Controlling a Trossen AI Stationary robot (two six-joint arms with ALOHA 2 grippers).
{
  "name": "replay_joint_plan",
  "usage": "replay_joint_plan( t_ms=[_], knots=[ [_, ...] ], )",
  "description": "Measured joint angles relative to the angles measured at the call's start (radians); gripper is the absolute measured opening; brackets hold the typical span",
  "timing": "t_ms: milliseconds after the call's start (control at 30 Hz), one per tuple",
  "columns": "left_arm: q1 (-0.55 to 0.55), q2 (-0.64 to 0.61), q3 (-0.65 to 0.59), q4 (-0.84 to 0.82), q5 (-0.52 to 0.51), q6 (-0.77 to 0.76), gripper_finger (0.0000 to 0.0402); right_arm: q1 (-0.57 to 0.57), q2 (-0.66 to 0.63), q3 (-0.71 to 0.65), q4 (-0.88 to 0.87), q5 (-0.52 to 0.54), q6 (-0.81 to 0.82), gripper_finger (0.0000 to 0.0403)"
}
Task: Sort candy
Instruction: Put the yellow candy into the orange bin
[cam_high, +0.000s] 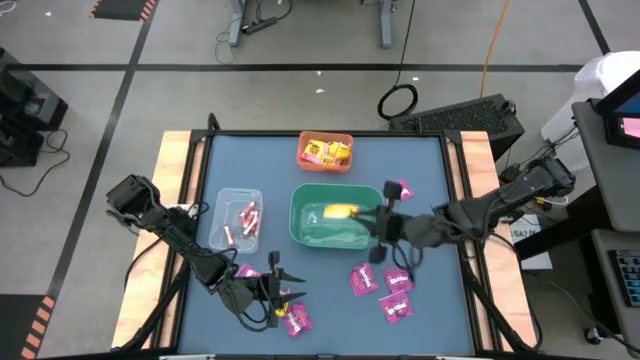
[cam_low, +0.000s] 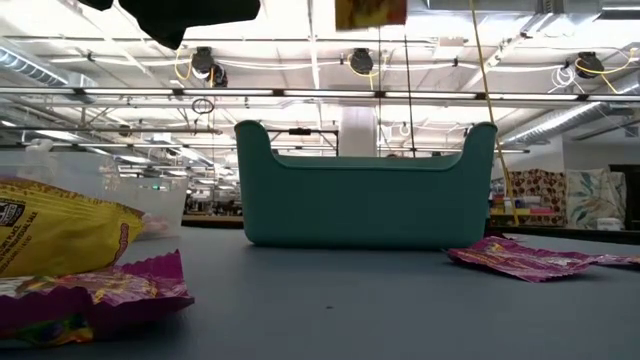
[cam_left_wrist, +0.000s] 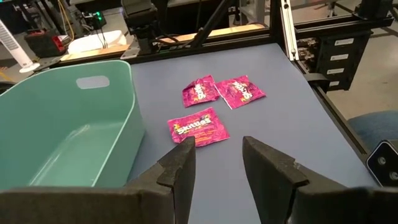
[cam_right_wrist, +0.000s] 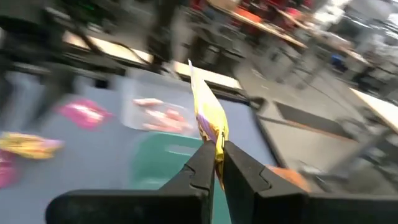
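My right gripper (cam_right_wrist: 216, 163) hangs over the green bin (cam_high: 335, 215), shut on a yellow candy packet (cam_high: 340, 211), which also shows above the bin in the low view (cam_low: 370, 12). My left gripper (cam_left_wrist: 214, 168) stands open near the table's front edge (cam_high: 285, 292), with nothing between its fingers. Magenta packets (cam_left_wrist: 198, 126) lie flat on the table ahead of it. Another magenta packet (cam_high: 297, 318) lies right beside it. The orange bin (cam_high: 325, 150) holds yellow packets. The clear bin (cam_high: 235, 218) holds pink sticks. My right gripper pinches one edge of the yellow packet (cam_right_wrist: 216, 142) between its two fingertips. The packet stands out beyond the fingers, edge-on to the wrist camera. It is lifted clear above the green bin.
Several magenta packets (cam_high: 385, 290) lie right of the green bin, and one lies by its far right corner (cam_high: 402, 188). A yellow packet (cam_low: 50, 235) and a magenta one (cam_low: 100, 290) lie close to the low camera. Wooden rails (cam_high: 180, 200) edge the table on both sides.
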Motion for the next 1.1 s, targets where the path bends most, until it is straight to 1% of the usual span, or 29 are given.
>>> replay_joint_plan(
  t_ms=[200,267,367,500,567,667,767,867,967,1100],
  knots=[
    [0.001,0.0,0.0,-0.013,0.006,0.002,0.0139,-0.21,0.021,-0.004,0.043,0.009,-0.104,0.002],
    [0.001,0.0,0.0,-0.027,0.005,0.003,0.0139,-0.299,0.027,-0.004,0.075,-0.018,-0.165,0.002],
    [0.001,0.0,0.0,-0.049,-0.002,0.033,0.0139,-0.445,0.043,-0.004,0.139,-0.175,-0.229,0.002],
    [0.016,0.0,0.0,-0.077,-0.024,0.076,0.0139,-0.638,0.096,-0.004,0.193,-0.411,-0.203,0.002],
    [0.033,0.0,-0.001,-0.086,-0.025,0.08,0.0139,-0.72,0.137,-0.004,0.195,-0.489,-0.171,0.002],
    [0.062,0.0,-0.001,-0.104,-0.025,0.079,0.0139,-0.811,0.212,-0.004,0.21,-0.555,-0.12,0.002],
    [0.088,0.0,-0.001,-0.131,-0.025,0.069,0.0139,-0.867,0.286,-0.006,0.219,-0.601,-0.061,0.002],
    [0.102,0.0,-0.001,-0.146,-0.021,0.045,0.0139,-0.892,0.348,-0.006,0.253,-0.645,-0.025,0.002],
    [0.105,0.0,-0.001,-0.148,0.001,0.044,0.0139,-0.896,0.402,-0.006,0.287,-0.647,-0.011,0.002],
    [0.103,0.0,-0.001,-0.145,0.005,0.032,0.0139,-0.898,0.453,-0.003,0.311,-0.646,-0.002,0.0025]
  ],
)
